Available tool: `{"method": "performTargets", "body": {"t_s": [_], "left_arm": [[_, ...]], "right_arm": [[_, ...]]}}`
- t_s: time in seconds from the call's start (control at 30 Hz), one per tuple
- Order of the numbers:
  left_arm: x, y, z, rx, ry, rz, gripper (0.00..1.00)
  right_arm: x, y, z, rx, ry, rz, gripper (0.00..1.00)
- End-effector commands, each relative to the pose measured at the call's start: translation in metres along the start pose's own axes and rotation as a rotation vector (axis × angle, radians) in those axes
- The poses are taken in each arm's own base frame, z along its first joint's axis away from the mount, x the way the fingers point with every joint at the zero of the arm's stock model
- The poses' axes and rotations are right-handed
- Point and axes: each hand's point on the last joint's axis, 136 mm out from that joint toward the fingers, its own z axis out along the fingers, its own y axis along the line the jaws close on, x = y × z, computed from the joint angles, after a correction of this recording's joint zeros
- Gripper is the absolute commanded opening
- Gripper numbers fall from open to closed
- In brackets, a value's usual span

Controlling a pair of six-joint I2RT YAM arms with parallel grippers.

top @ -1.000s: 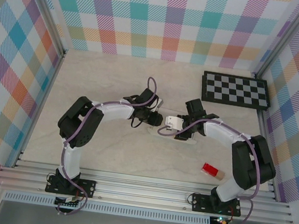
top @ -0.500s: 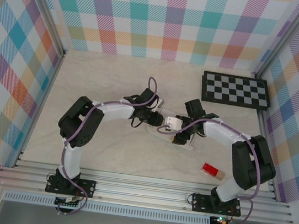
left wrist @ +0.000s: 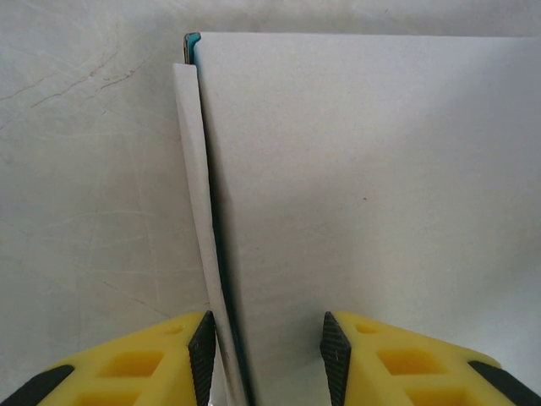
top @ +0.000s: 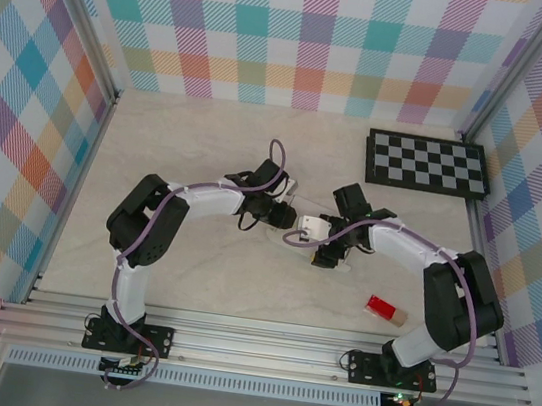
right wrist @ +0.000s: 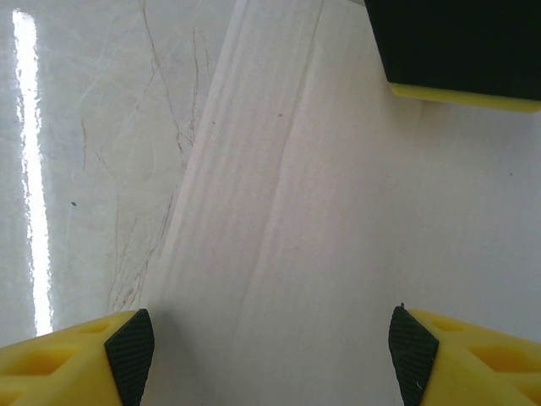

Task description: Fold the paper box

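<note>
The paper box (left wrist: pixel 372 186) lies white face up at mid-table, between the two grippers (top: pixel 343 264). A narrow side flap (left wrist: pixel 193 186) stands along its left edge, with a teal inner edge showing. My left gripper (left wrist: pixel 269 355) has its jaws partly apart astride that edge; its left pad (left wrist: pixel 203 355) is against the flap and its right pad (left wrist: pixel 336 355) is over the white face. It grips nothing that I can see. My right gripper (right wrist: pixel 270 355) stands wide open just over the box's white panel (right wrist: pixel 321 211). The left gripper's finger (right wrist: pixel 456 46) shows at the top right of the right wrist view.
A black-and-white checkerboard (top: pixel 426 164) lies at the back right. A small red block (top: pixel 381 306) sits near the right arm's base. Plaid walls close off the left, back and right sides, and an aluminium rail (top: pixel 261 348) runs along the near edge.
The right gripper has opened wider and slid a little toward the near edge over the box. The left gripper has stayed where it was.
</note>
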Motion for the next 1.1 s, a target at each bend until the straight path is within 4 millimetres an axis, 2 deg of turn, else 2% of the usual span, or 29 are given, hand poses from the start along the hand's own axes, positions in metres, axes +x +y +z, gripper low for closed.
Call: {"method": "performTargets", "body": {"t_s": [0.0, 0.23, 0.37, 0.6, 0.83, 0.9, 0.93, 1.0, 1.07], "left_arm": [[0.039, 0.025, 0.016, -0.076, 0.139, -0.022, 0.41], [0.041, 0.024, 0.018, -0.066, 0.144, -0.027, 0.41], [0.043, 0.023, 0.018, -0.054, 0.149, -0.025, 0.41], [0.044, 0.021, 0.019, -0.04, 0.154, -0.024, 0.41], [0.036, 0.021, 0.015, -0.012, 0.137, -0.047, 0.41], [0.032, 0.021, 0.012, -0.008, 0.127, -0.053, 0.41], [0.03, 0.022, 0.011, -0.011, 0.125, -0.054, 0.41], [0.029, 0.024, 0.01, -0.024, 0.126, -0.051, 0.41], [0.029, 0.027, 0.011, -0.037, 0.132, -0.052, 0.41]], "right_arm": [[0.01, 0.002, 0.01, 0.021, 0.041, -0.023, 0.75], [0.027, 0.005, 0.028, 0.071, 0.117, -0.076, 0.73], [0.036, 0.002, 0.036, 0.124, 0.159, -0.138, 0.55], [0.039, -0.004, 0.04, 0.196, 0.186, -0.202, 0.3], [0.037, -0.002, 0.037, 0.201, 0.171, -0.2, 0.15], [0.032, -0.002, 0.036, 0.189, 0.153, -0.177, 0.19], [0.028, -0.003, 0.033, 0.192, 0.13, -0.149, 0.25], [0.012, -0.009, 0.019, 0.208, 0.05, -0.08, 0.53], [-0.002, -0.015, 0.003, 0.229, -0.022, -0.036, 0.63]]}}
